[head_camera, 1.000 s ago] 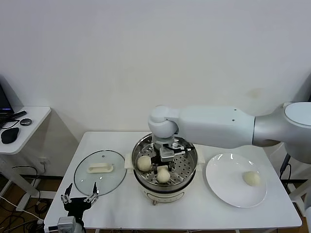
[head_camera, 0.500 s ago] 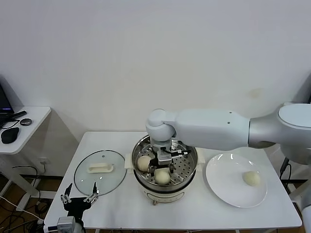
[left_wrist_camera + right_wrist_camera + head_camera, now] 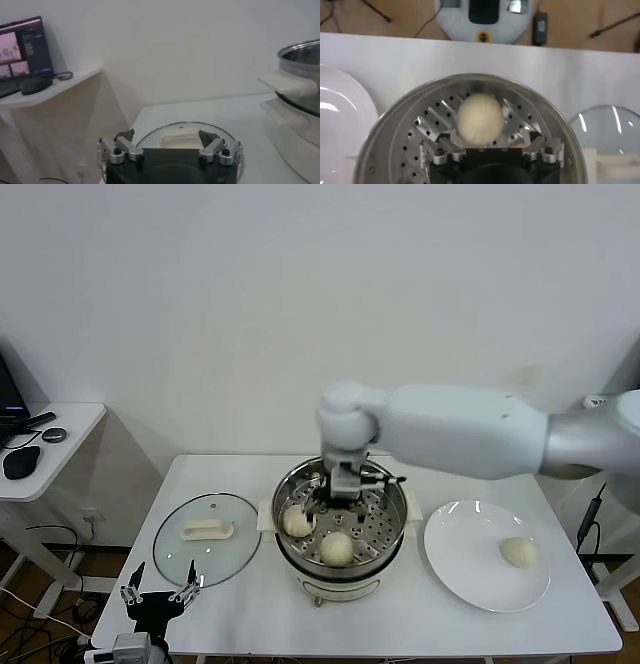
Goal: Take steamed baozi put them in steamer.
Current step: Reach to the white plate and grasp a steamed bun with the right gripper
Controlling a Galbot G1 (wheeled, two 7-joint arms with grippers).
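The steel steamer [image 3: 392, 527] stands mid-table. Two baozi lie on its perforated floor: one at the left [image 3: 297, 521], one at the front [image 3: 337, 548]. A third baozi [image 3: 517, 551] lies on the white plate [image 3: 468, 572] to the right. My right gripper [image 3: 344, 490] hangs open and empty above the steamer's middle. In the right wrist view its fingers [image 3: 487, 137] stand spread above the front baozi [image 3: 480, 119], clear of it, over the steamer floor [image 3: 400, 145]. My left gripper [image 3: 158, 595] is parked open above the table's front left edge.
A round glass lid [image 3: 205, 536] with a white handle lies left of the steamer; it also shows in the left wrist view [image 3: 175, 131], beyond the left gripper [image 3: 167, 136], with the steamer's side handle [image 3: 287, 82] at the right. A side desk [image 3: 45, 434] stands far left.
My right gripper has opened, let go of the baozi at the front of the steamer floor, and risen away from it. The left arm has barely moved.
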